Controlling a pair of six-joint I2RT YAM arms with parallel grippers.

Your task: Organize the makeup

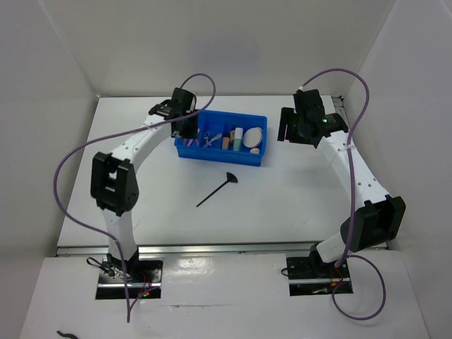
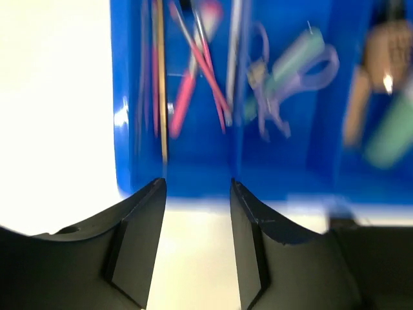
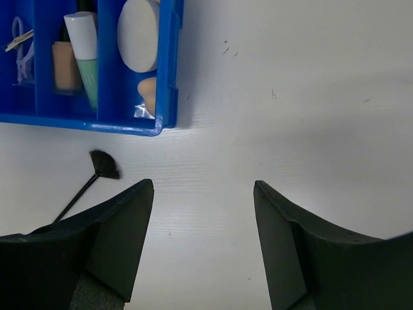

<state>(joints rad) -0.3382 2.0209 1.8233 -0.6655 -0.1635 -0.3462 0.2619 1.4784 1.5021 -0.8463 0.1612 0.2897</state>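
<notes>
Both claws empty: left gripper [image 2: 197, 187] parted at tray [image 2: 122, 97] edge, right gripper [image 3: 203, 190] wide above table [image 3: 290, 97]. Brush [image 1: 217, 191] lies flat outside; thin handle may skid from a pinch.

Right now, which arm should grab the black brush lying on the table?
Probably the left. The right pincer hangs open over bare table with the black brush well off to its left. The left pincer is at the blue tray's left end.
</notes>
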